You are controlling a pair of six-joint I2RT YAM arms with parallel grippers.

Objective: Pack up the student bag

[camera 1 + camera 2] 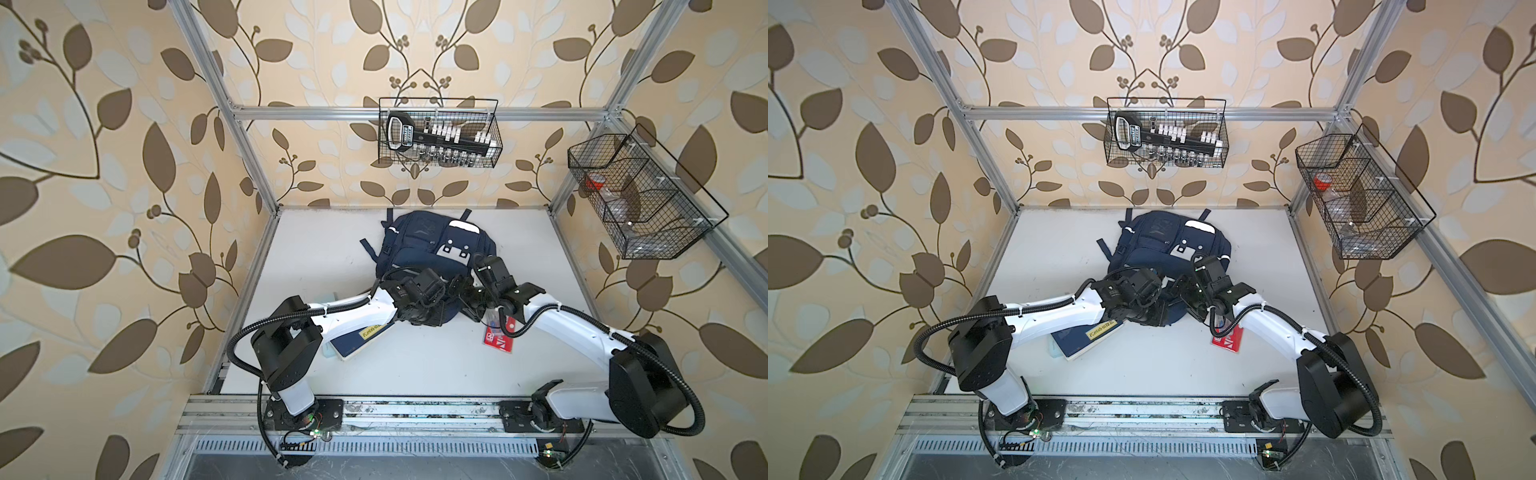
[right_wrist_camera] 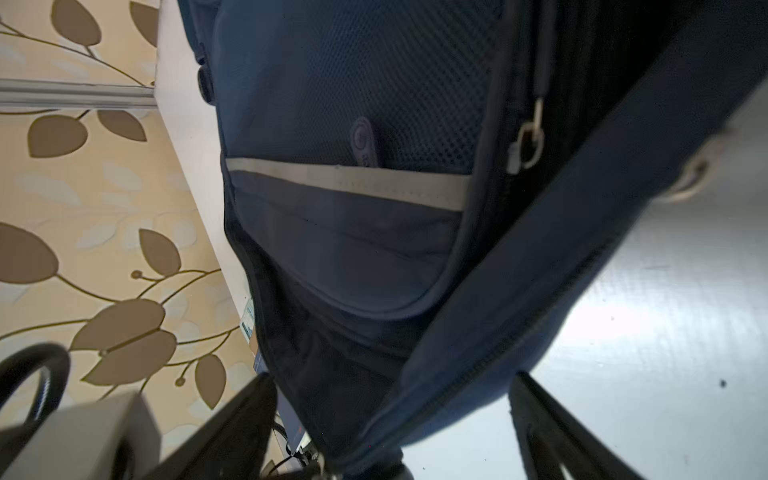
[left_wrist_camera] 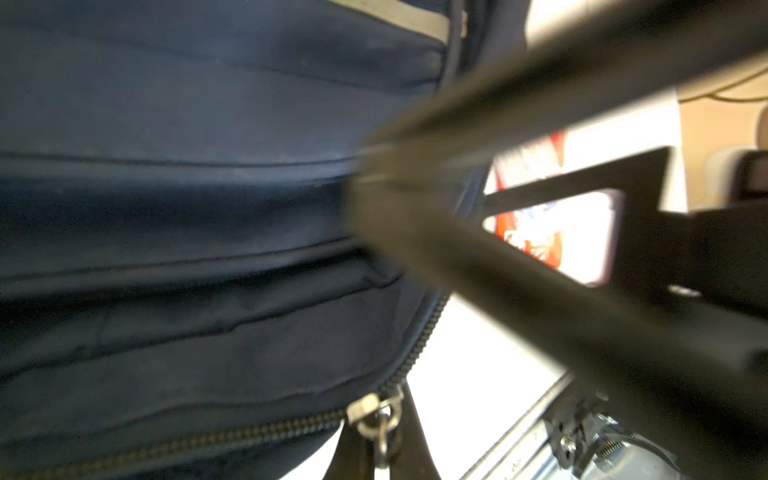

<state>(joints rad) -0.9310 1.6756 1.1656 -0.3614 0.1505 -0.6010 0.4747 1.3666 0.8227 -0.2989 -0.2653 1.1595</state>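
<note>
Right wrist view finds the right gripper point(image 2: 392, 376) with jaws apart astride the zip-edged rim point(image 2: 478, 361) of the student bag point(image 1: 419, 245), lying far-centre on the table point(image 1: 316, 257); left gripper point(image 3: 361, 187) is pressed together at its fabric; recommend clamping rim squarely, lifting gently.

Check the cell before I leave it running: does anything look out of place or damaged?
Nothing spilled or damaged. The student bag lies flat on the table, its near end rumpled between the left arm and right arm. A navy book and a red packet lie outside it, partly under those arms.
</note>
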